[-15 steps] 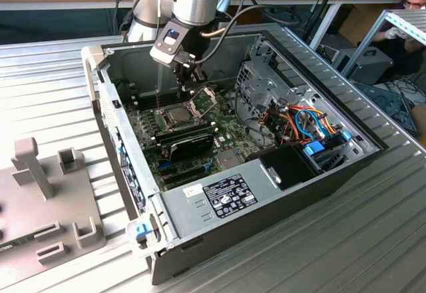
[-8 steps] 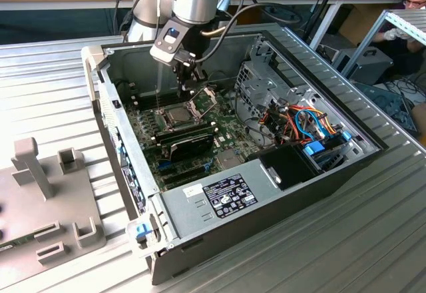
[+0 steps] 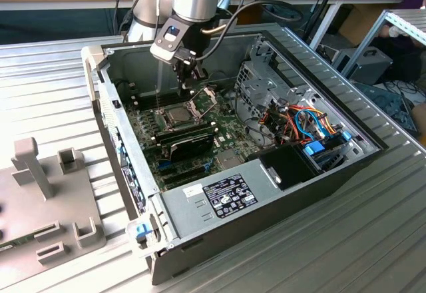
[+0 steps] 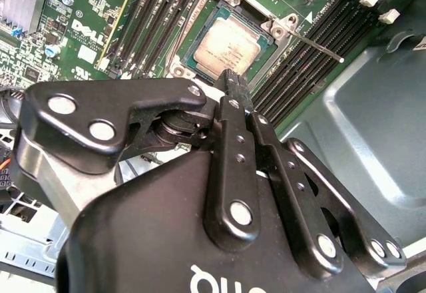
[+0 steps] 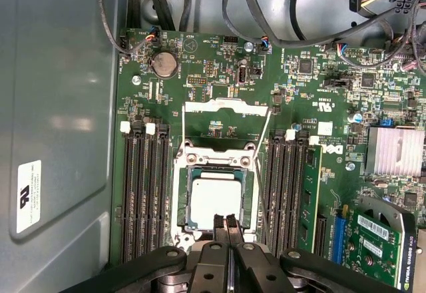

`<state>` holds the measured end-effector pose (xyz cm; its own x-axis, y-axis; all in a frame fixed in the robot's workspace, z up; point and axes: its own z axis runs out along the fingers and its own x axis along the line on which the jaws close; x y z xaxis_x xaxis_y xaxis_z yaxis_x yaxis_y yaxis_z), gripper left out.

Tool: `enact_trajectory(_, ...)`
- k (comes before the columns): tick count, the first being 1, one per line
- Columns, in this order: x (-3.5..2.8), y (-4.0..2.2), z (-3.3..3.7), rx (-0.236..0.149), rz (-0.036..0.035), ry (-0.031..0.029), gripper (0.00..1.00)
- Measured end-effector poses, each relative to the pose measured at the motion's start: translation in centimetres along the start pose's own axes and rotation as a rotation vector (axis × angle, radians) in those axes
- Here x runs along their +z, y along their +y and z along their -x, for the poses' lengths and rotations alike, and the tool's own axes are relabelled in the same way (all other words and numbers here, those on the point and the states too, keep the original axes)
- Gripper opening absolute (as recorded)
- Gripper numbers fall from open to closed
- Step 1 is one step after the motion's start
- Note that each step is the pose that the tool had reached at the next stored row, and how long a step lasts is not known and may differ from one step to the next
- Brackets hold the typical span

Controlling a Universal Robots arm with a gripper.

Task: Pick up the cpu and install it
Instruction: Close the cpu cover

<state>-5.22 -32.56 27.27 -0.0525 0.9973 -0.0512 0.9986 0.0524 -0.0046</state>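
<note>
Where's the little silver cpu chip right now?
In the first wrist view the cpu lies flat on the green motherboard, between the two banks of memory slots, right by the shut hand.

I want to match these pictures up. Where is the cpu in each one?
Exterior view: the cpu lies flat inside the computer case, right under the gripper.
First wrist view: the cpu sits between rows of black memory slots, just beyond the gripper.
Second wrist view: the cpu lies just beyond the gripper.
Shared landmark: the shut gripper, tips near the cpu's edge.
</note>
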Motion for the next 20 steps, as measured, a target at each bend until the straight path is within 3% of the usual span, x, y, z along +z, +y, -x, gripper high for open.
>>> enact_trajectory(9, -0.06, 0.0, 0.01, 0.0, -0.0002, -0.0003, 0.11)
enact_trajectory(20, -0.89, 0.0, 0.04, 0.0, 0.0, 0.0, 0.11)
